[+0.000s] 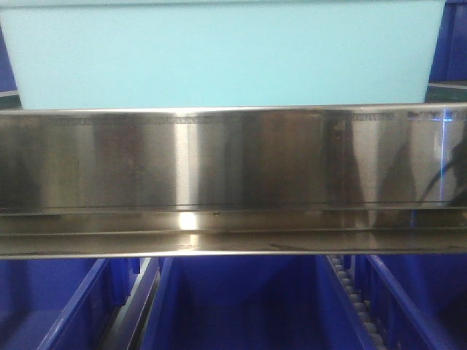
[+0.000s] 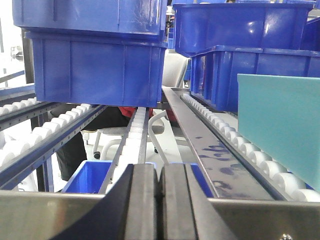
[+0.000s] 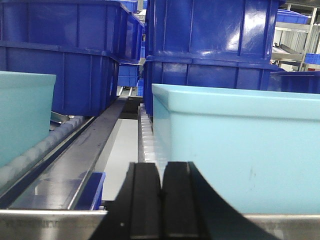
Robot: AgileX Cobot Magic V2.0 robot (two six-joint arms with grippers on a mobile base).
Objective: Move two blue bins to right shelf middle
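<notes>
Dark blue bins stand stacked on the roller shelf: one stack [image 2: 95, 65] at the left and another [image 2: 240, 45] at the right in the left wrist view, and two stacks [image 3: 60, 55] [image 3: 210, 45] in the right wrist view. More blue bins [image 1: 244, 306] show on the level below the steel rail in the front view. My left gripper [image 2: 160, 200] is shut and empty at the steel front rail. My right gripper [image 3: 161, 200] is shut and empty, beside a light teal bin [image 3: 240, 150].
A light teal bin [image 1: 219, 55] sits above the steel shelf rail [image 1: 233, 182]. Roller tracks [image 2: 240, 145] and a flat steel divider [image 2: 200, 145] run back along the shelf. Another teal bin [image 3: 22, 115] stands at the left of the right wrist view.
</notes>
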